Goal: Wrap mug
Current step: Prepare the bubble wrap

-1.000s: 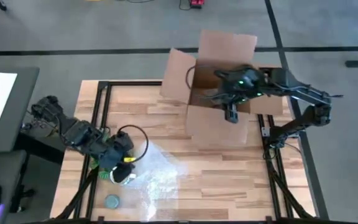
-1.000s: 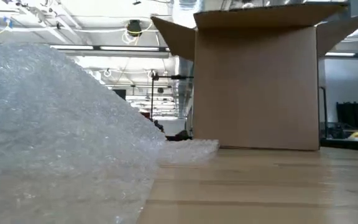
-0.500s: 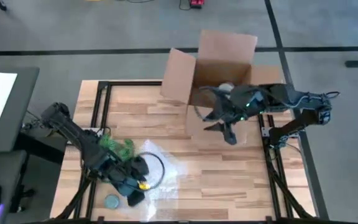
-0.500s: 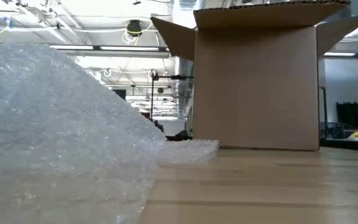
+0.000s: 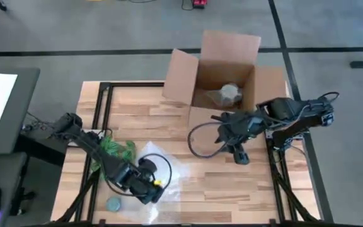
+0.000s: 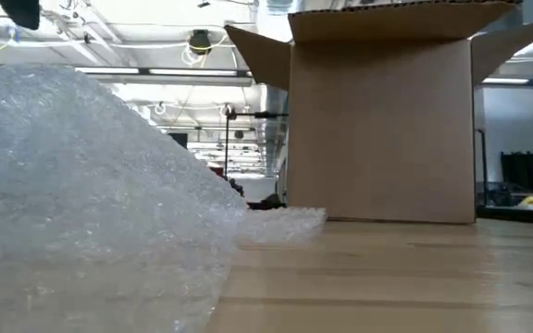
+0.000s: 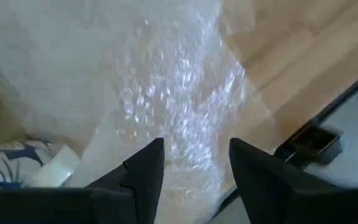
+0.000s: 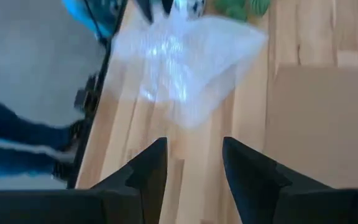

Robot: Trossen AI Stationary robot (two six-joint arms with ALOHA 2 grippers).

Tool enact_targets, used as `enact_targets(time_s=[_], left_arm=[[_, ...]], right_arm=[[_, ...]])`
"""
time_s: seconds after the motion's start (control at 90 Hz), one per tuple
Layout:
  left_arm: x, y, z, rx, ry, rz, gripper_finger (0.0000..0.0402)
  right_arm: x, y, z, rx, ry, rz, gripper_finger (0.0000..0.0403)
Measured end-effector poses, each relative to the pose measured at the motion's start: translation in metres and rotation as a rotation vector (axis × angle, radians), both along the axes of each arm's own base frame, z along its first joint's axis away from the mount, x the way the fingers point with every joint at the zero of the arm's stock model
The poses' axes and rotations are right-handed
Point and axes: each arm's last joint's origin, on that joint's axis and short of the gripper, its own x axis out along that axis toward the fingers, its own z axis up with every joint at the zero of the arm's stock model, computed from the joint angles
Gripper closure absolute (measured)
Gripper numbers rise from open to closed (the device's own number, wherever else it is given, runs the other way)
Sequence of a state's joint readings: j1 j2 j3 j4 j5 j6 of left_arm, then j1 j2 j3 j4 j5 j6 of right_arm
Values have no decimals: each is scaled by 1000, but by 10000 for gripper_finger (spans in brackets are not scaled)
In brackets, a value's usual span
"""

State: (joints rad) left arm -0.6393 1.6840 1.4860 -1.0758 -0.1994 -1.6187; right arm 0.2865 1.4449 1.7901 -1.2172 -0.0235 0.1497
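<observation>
- One mug [image 5: 230, 93] lies inside the open cardboard box [image 5: 222, 69], seemingly cushioned by clear wrap.
- Left end effector [image 7: 191, 163], fingers apart and empty, hovers over the single bubble-wrap sheet [image 5: 159, 167], probably to reposition it.
- Right end effector [image 8: 191, 163], open and empty, hangs over the bench [image 5: 232, 183] beside the box.

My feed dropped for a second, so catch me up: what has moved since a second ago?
The right gripper pulled out of the cardboard box and now hangs, fingers open, over the table in front of it. The left gripper swung from beside the green bundle across the bubble wrap, fingers open. Box, bundle and grey disc stayed put.
</observation>
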Motion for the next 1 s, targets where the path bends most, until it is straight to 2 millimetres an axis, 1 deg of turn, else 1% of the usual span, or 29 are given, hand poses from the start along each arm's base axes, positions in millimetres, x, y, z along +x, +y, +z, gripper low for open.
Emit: enact_targets(time_s=[0.111, 0.189, 0.278, 0.378, 0.511, 0.611, 0.667, 0.722, 0.778, 0.856, 0.878, 0.911, 1.0], left_arm=[[0, 4, 1, 10, 13, 4, 241], [0, 4, -4, 15, 45, 23, 241], [2, 4, -14, 23, 119, 53, 235], [5, 0, -28, 42, 181, 55, 213], [18, -1, -50, 85, 235, 41, 181], [30, 3, -67, 103, 274, 24, 181], [37, 6, -74, 80, 283, -6, 199], [44, 8, -76, 54, 264, -35, 233], [50, 11, -76, 37, 233, -64, 281], [57, 17, -72, 39, 213, -105, 361], [59, 19, -70, 42, 211, -115, 375], [61, 22, -67, 43, 206, -128, 386], [68, 28, -52, 27, 178, -155, 397]], right_arm=[[-8, 10, -2, -27, 35, 66, 260], [-13, 19, -3, -53, 40, 133, 260], [-17, 29, -3, -73, 30, 202, 260], [-20, 37, -3, -74, 29, 239, 260], [-25, 45, -3, -77, 27, 269, 260], [-26, 48, -3, -74, 28, 251, 260], [-27, 49, -3, -70, 30, 247, 260], [-28, 51, -3, -67, 31, 247, 260], [-30, 52, -2, -62, 32, 249, 260], [-33, 53, 0, -47, 30, 237, 260], [-34, 52, 0, -43, 29, 234, 260], [-35, 52, 1, -38, 28, 231, 260], [-36, 52, 2, -37, 26, 233, 260]])
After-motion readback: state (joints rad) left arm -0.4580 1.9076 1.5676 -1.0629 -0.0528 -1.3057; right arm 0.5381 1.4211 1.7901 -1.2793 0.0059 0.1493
